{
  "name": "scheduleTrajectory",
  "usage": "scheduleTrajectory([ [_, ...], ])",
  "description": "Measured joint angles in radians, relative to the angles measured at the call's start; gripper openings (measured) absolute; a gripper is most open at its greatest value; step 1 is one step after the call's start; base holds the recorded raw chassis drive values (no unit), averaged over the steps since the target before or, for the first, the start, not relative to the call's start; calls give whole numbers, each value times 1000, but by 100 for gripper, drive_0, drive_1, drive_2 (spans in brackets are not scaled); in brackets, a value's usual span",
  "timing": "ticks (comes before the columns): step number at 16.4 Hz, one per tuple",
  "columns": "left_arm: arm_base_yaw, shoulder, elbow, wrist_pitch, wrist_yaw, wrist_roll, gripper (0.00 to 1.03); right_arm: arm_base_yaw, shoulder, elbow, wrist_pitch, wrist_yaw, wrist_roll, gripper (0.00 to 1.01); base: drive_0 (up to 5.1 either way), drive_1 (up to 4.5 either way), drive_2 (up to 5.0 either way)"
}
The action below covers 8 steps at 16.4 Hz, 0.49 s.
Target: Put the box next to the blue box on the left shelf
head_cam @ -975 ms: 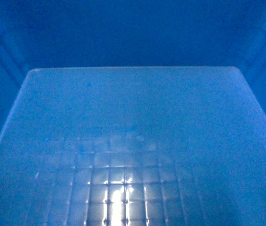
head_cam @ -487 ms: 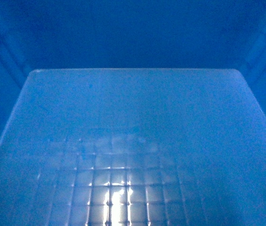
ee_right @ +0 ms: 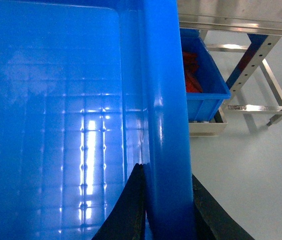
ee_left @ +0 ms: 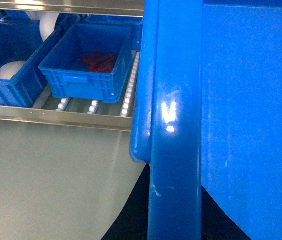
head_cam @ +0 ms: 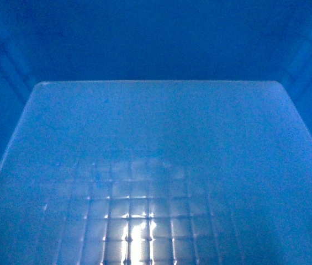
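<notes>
The box (head_cam: 156,165) fills the whole head view: only its glossy floor with a faint square grid and a bright glare patch low in the middle shows, with dark inner walls rising around it, so nothing beyond the box can be seen there. No label, brand or writing can be read on it in any view. In the right wrist view the right claw (ee_right: 166,200) pinches the box's thick rolled rim, one dark finger inside the wall and one outside, both cut off by the bottom edge. In the left wrist view the rim runs upright through the middle, with a dark shape low behind it; the left claw itself cannot be made out, so whether it is spread or pressed together I cannot tell. The box is held up in front of the left shelf (ee_left: 93,106), whose white roller wheels show in rows between metal rails. On those rollers sits a small blue crate (ee_left: 88,65) with something red inside, and beside it another blue bin (ee_left: 11,65) with white rounded items, cut off at the left edge. Pale floor (ee_right: 250,190) lies below.
</notes>
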<state>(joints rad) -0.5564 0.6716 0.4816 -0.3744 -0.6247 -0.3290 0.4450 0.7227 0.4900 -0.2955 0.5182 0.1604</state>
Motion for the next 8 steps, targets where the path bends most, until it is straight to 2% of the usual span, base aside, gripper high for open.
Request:
scheduleTrajectory([
  [8, 0, 0, 0, 0, 0, 0, 8, 0, 0, 0, 0, 0, 0, 12, 0, 0, 0],
])
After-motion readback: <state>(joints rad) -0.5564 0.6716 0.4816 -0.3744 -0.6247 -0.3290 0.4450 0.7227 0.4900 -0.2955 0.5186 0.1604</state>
